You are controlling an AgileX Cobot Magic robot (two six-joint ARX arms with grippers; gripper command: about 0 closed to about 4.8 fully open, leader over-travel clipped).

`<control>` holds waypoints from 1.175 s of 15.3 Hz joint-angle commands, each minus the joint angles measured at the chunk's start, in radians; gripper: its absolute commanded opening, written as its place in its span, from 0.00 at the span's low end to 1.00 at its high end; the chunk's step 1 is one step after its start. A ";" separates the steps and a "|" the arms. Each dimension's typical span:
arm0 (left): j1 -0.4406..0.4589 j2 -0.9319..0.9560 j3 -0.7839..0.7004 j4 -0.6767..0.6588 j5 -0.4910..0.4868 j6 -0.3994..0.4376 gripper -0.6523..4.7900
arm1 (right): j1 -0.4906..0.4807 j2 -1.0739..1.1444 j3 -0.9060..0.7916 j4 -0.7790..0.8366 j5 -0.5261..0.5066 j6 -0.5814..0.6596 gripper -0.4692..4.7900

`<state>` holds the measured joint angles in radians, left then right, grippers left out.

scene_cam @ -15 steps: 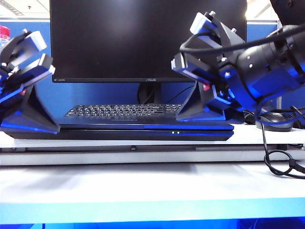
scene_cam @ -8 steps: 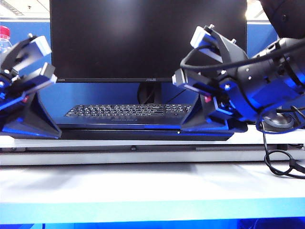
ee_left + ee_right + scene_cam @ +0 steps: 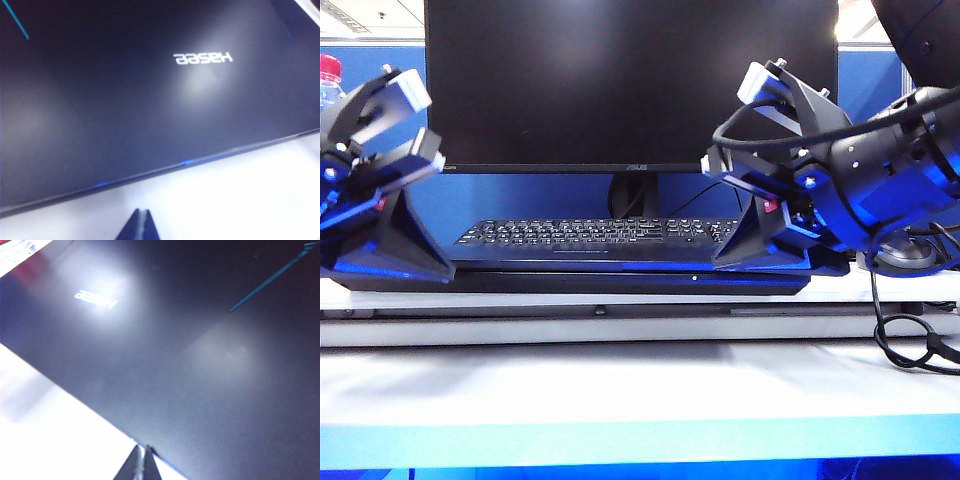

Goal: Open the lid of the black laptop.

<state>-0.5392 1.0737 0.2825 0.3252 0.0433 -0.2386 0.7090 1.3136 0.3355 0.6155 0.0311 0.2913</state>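
The black laptop (image 3: 620, 278) lies flat on the white table, and its lid (image 3: 580, 264) is down. Both wrist views look across the dark outer face of the lid (image 3: 150, 100) (image 3: 180, 360), which carries a silver "Hasee" logo. My left gripper (image 3: 420, 272) is at the laptop's left end. It (image 3: 141, 213) is shut and empty, over white table a little short of the laptop's front edge. My right gripper (image 3: 752, 262) is at the right end. It (image 3: 141, 448) is shut, with its tips right at the lid's front edge.
A large ASUS monitor (image 3: 630, 80) stands behind the laptop, with a separate black keyboard (image 3: 590, 232) in front of it. A mouse (image 3: 902, 256) and a looped black cable (image 3: 910, 345) lie at the right. A red-capped bottle (image 3: 328, 72) is at the far left.
My right gripper has shifted to the right along the laptop's front. The left gripper has edged slightly right. The lid stays down.
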 commanded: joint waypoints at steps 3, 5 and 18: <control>0.001 0.012 0.001 0.021 -0.003 0.007 0.11 | -0.002 0.015 0.003 0.010 0.018 0.000 0.09; 0.001 0.012 0.001 0.021 -0.005 0.007 0.11 | -0.002 0.015 0.003 0.010 0.018 -0.001 0.09; 0.001 0.012 0.001 0.021 -0.046 0.006 0.11 | -0.003 0.016 0.003 -0.002 -0.003 -0.006 0.09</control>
<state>-0.5385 1.0866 0.2825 0.3328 0.0212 -0.2363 0.7059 1.3323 0.3367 0.5999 0.0261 0.2890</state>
